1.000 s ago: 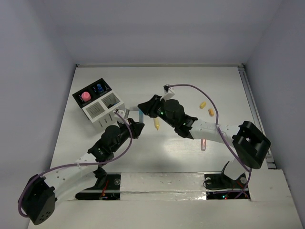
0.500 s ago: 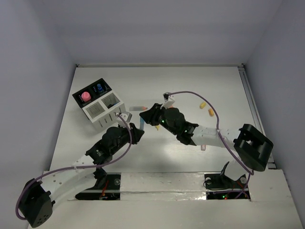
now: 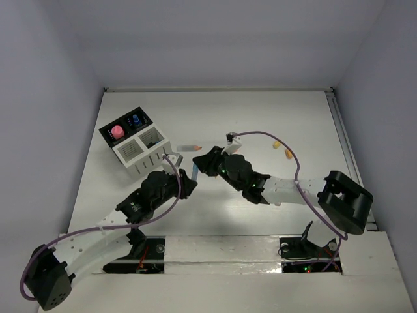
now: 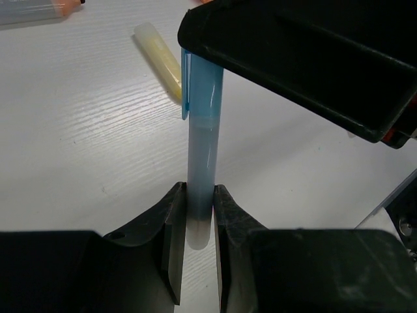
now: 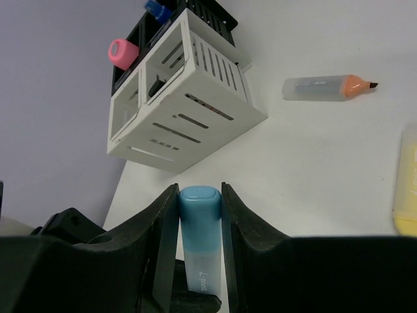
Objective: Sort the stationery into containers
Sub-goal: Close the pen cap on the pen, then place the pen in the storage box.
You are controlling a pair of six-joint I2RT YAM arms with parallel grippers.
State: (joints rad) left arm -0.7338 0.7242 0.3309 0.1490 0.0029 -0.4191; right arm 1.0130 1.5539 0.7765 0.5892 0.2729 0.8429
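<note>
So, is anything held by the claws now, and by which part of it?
Yes, one light blue highlighter, held by both. The left claw pinches the bare end of its barrel, and the right claw pinches its capped end.

Noting organizer standing far-left on table, with marker and bottle sitting in its two rear compartments. Logging pen spanning between left gripper and right gripper, just right of organizer and nearer. Recording highlighter lying on table just behind pen, stick lying just beside pen, two pieces resting well to the right.
</note>
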